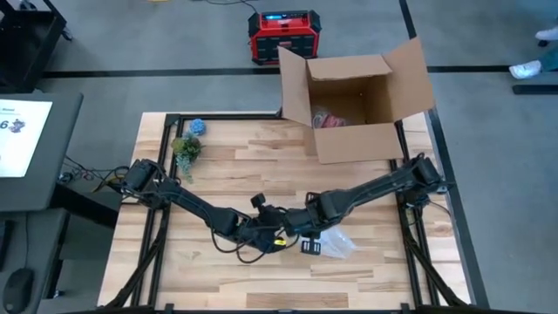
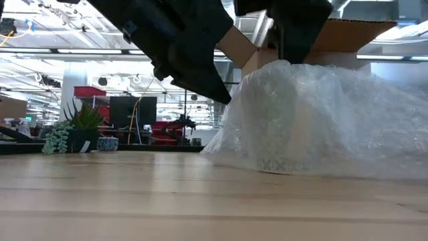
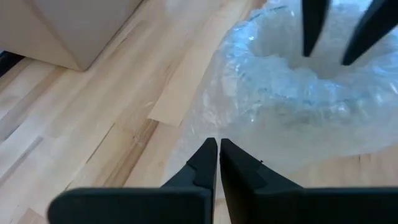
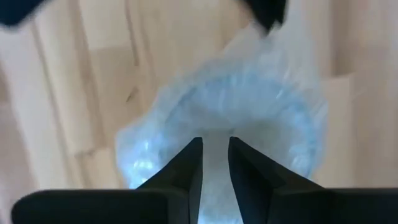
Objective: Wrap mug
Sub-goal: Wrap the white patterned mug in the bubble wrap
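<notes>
The mug (image 2: 284, 127) stands on the table inside a bundle of clear bubble wrap (image 2: 334, 120), and only its round shape (image 4: 249, 106) shows through. My left gripper (image 3: 217, 146) is shut, with its tips at the wrap's near edge (image 3: 205, 124). My right gripper (image 4: 214, 146) hangs over the wrapped mug, pointing down, with a narrow gap between its fingers. In the left wrist view its two fingers (image 3: 311, 31) stand apart over the bundle. In the high view both grippers meet beside the wrap (image 1: 338, 244) near the table's front middle. My left gripper's shut fingertips (image 2: 224, 97) lie against the side of the bubble wrap, slanting down from the table's left. Whether a layer is caught between them, I cannot tell. My right gripper's fingers come down from above at the top of the bundle (image 2: 284, 63). Whether they touch it, I cannot tell.
An open cardboard box (image 1: 357, 105) stands at the far right of the table with a pink thing inside. A small potted plant (image 1: 186, 148) and a blue ball (image 1: 198, 127) sit at the far left. Bare wood lies along the near edge.
</notes>
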{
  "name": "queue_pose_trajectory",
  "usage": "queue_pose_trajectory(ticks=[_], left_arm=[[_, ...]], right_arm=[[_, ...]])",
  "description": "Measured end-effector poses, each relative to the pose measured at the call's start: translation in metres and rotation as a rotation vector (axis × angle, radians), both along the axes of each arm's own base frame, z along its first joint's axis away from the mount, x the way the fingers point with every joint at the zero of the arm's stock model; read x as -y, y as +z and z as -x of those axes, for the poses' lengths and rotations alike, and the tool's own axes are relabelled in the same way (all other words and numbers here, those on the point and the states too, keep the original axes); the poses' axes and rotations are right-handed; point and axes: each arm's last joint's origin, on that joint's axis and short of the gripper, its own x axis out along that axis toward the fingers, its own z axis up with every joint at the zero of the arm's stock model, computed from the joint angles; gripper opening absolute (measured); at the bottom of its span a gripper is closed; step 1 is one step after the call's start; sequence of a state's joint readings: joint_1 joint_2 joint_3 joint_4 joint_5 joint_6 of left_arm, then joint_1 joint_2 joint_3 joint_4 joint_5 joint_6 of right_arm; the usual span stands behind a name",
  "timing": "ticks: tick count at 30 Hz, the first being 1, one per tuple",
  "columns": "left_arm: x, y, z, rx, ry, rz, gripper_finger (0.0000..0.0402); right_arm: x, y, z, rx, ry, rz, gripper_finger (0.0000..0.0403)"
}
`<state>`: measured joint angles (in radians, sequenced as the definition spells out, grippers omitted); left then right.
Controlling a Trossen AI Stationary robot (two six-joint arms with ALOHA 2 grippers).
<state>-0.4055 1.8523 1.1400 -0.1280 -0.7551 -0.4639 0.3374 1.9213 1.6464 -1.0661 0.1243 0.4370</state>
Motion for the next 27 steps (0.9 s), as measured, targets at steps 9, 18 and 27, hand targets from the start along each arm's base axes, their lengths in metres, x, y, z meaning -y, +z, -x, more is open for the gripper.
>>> queue_pose_trajectory(ticks=[9, 18, 27], left_arm=[[0.000, 0.000, 0.000, -0.007, 0.001, -0.002, 0.0000], [0.000, -0.001, 0.002, -0.016, 0.008, 0.005, 0.0000], [0.000, -0.001, 0.002, -0.011, 0.008, 0.007, 0.0000]], right_arm=[[0.002, -0.003, -0.006, 0.113, -0.040, 0.140, 0.0025], [0.013, -0.047, -0.004, 0.113, -0.028, 0.071, 0.0003], [0.007, -0.043, 0.009, 0.101, 0.019, 0.034, 0.0000]])
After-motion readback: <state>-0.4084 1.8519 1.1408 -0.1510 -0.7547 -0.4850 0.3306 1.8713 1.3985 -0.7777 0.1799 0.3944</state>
